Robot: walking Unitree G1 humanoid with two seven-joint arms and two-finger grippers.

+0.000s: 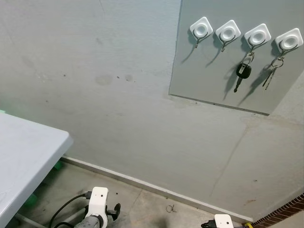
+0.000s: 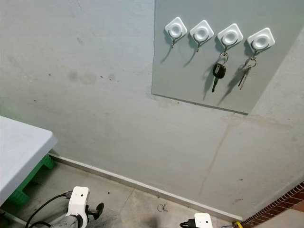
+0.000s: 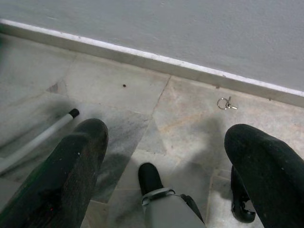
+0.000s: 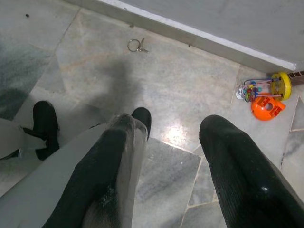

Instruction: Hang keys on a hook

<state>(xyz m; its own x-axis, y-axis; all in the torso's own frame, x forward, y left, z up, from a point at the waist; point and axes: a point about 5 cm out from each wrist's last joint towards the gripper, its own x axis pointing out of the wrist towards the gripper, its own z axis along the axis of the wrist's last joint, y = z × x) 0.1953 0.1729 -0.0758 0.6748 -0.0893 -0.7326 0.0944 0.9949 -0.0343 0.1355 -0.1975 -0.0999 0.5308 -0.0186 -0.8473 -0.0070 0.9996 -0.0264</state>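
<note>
A grey board (image 1: pixel 209 80) on the wall carries a row of white hooks. The two leftmost hooks (image 1: pixel 201 29) (image 1: pixel 228 32) are bare. A black car key (image 1: pixel 242 73) hangs from the third hook (image 1: pixel 257 36), and a bunch of silver keys (image 1: pixel 270 73) from the fourth (image 1: pixel 289 40). A small key ring (image 1: pixel 170 208) (image 3: pixel 226 103) (image 4: pixel 136 45) lies on the floor near the skirting. My left gripper (image 3: pixel 171 175) and right gripper (image 4: pixel 175 180) hang low over the floor tiles, both open with nothing between their fingers. My left arm (image 1: pixel 97 204) and right arm (image 1: pixel 223 221) show at the bottom edge.
A white table (image 1: pixel 23 152) stands at my left, with a green object (image 2: pixel 28 185) under it. A colourful toy (image 4: pixel 263 95) lies on the floor by the wall at the right. Brickwork (image 1: pixel 285 211) starts at the far right corner.
</note>
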